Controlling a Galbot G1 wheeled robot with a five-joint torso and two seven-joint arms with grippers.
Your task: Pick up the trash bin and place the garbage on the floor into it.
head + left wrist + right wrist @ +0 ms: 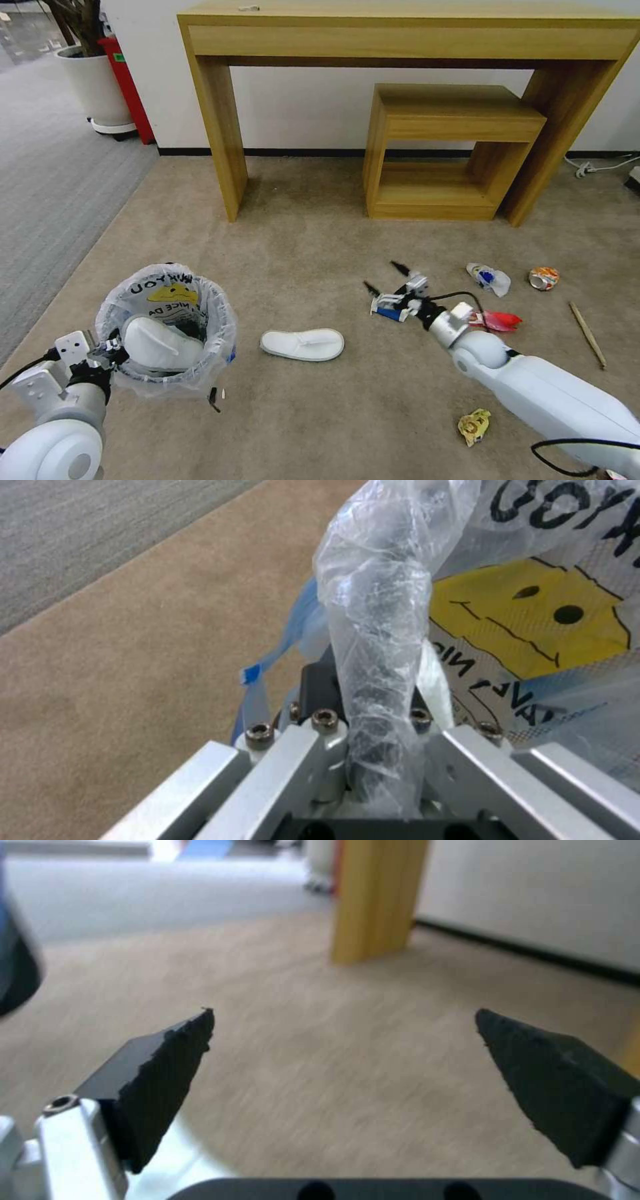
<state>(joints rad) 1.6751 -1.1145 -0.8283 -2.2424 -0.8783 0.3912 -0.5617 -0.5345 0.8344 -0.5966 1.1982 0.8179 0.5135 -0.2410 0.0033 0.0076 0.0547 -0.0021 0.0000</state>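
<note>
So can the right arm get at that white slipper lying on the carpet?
Probably yes: the right gripper is open and empty, and bare floor lies between it and the slipper.

The clear crinkly plastic bag (380, 645) hid the left pincer's (115, 348) fingertips; a small blue-white cup (389, 310) lay half-hidden beneath the right pincer (385, 278).

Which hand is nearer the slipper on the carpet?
Right. The right hand hangs open just beyond the slipper, to its right; the left hand is farther, clamped on the trash bin rim.
</note>
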